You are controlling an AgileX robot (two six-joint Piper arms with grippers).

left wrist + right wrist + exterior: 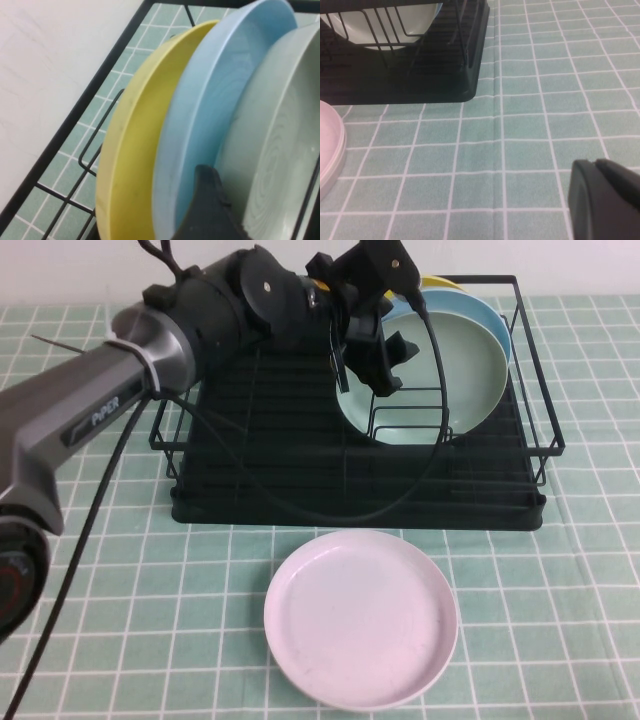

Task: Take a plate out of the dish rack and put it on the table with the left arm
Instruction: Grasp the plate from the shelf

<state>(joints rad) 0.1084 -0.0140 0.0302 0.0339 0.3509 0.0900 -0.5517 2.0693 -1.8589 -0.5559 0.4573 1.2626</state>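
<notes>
Light was bright, soft and even in all three views, with only faint shadows. The pink plate point(362, 632) showed a mild sheen and cast a thin shadow on the surface point(560, 570). The dish rack point(300, 502) read as a near-solid black mass with little detail. In the left wrist view the left hand point(210, 210) was a blurred dark shape, and the yellow plate point(130, 150) looked soft-edged. In the right wrist view the right hand point(605, 200) was out of focus.
</notes>
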